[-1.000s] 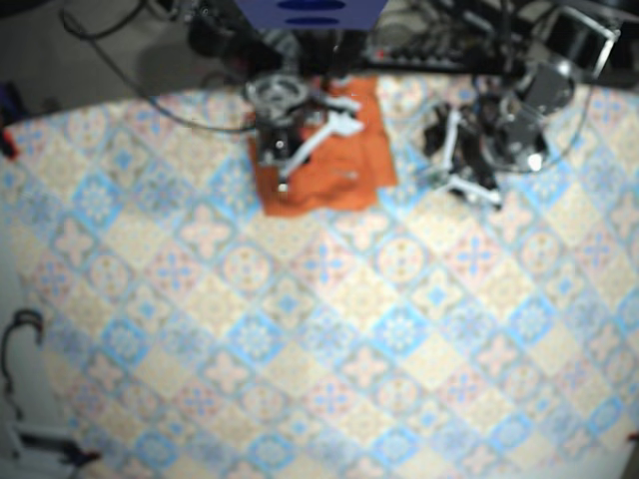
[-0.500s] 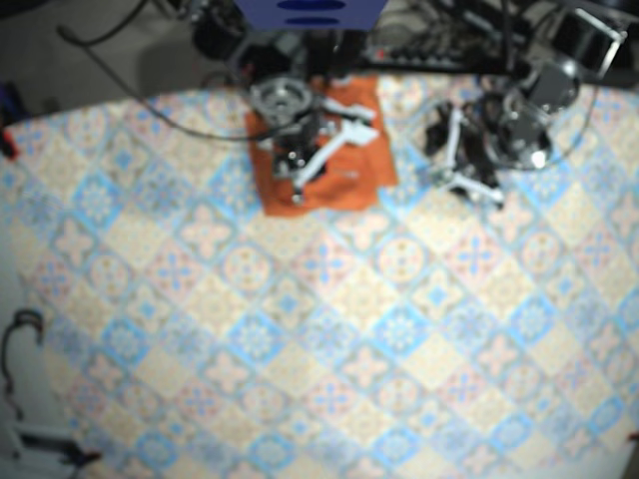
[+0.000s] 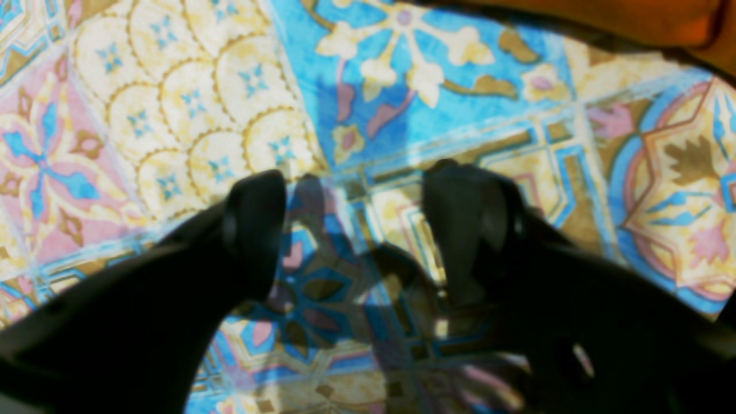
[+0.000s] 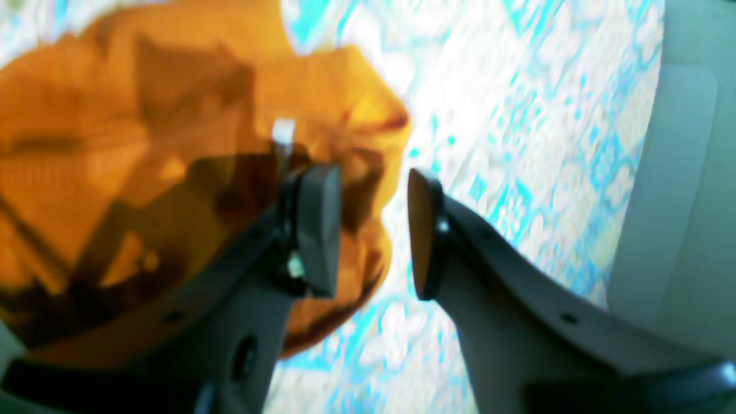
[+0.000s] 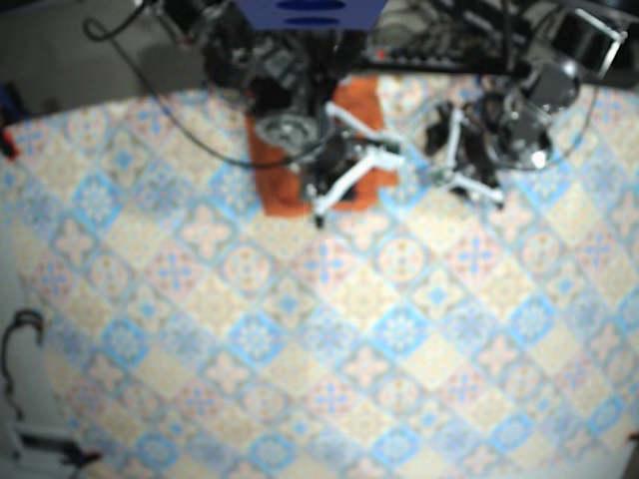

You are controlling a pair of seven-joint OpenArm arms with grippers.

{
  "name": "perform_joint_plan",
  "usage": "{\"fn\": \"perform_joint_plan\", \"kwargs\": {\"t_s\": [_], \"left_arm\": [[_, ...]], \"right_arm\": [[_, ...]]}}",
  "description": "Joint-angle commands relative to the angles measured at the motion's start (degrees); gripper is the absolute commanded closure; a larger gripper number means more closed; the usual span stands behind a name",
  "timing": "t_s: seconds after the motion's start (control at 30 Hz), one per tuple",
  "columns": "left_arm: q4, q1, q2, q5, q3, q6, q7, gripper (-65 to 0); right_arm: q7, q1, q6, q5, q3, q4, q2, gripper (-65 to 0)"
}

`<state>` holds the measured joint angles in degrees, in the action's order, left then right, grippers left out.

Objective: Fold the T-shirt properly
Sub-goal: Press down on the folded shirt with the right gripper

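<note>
The orange T-shirt (image 5: 280,185) lies folded into a compact rectangle at the back middle of the patterned tablecloth (image 5: 300,329). My right gripper (image 5: 318,218) hangs at the shirt's front right edge. In the right wrist view the gripper (image 4: 368,230) is open, and the rumpled orange T-shirt (image 4: 144,144) fills the left behind its left finger, with nothing held between the pads. My left gripper (image 5: 436,172) is just right of the shirt. In the left wrist view the left gripper (image 3: 362,230) is open over bare cloth, and the T-shirt (image 3: 604,17) shows at the top right corner.
Cables and dark equipment (image 5: 300,30) crowd the back edge behind the shirt. A metal frame (image 5: 584,40) stands at the back right. A cable loop and white device (image 5: 25,389) sit off the table's front left. A pale grey surface (image 4: 678,172) fills the right wrist view's right side.
My right arm has swung forward and to the right across the shirt, from over its middle to its front right edge. The left arm has barely moved.
</note>
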<state>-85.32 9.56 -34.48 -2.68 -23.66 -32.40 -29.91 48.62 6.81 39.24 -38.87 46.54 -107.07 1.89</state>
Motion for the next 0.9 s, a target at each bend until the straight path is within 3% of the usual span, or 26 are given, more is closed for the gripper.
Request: {"fn": "perform_joint_plan", "kwargs": {"t_s": [0.0, 0.27, 0.57, 0.7, 0.87], "left_arm": [[2.3, 1.6, -2.0, -6.9, -0.4, -0.9, -10.5, -41.0], [2.3, 1.6, -2.0, -6.9, -0.4, -0.9, -10.6, -41.0], [2.3, 1.6, -1.9, -6.9, -0.4, -0.9, -10.6, -41.0], [2.3, 1.6, -1.9, -6.9, -0.4, -0.9, -10.7, -41.0], [2.3, 1.6, -1.8, -6.9, -0.4, -0.9, -10.7, -41.0]], "right_arm": [[-0.8, -1.1, -0.3, 0.9, 0.0, -0.1, -0.5, -19.2], [-1.5, -5.4, -0.3, 7.6, -0.7, 6.7, -0.5, -19.2], [-15.3, -5.8, -0.5, 13.5, -8.3, 17.9, -0.7, -19.2], [-20.6, -5.8, -4.6, 13.5, -8.7, 21.3, -1.3, -19.2], [-23.1, -5.8, -4.8, 13.5, -9.8, 21.7, -1.9, -19.2]]}}
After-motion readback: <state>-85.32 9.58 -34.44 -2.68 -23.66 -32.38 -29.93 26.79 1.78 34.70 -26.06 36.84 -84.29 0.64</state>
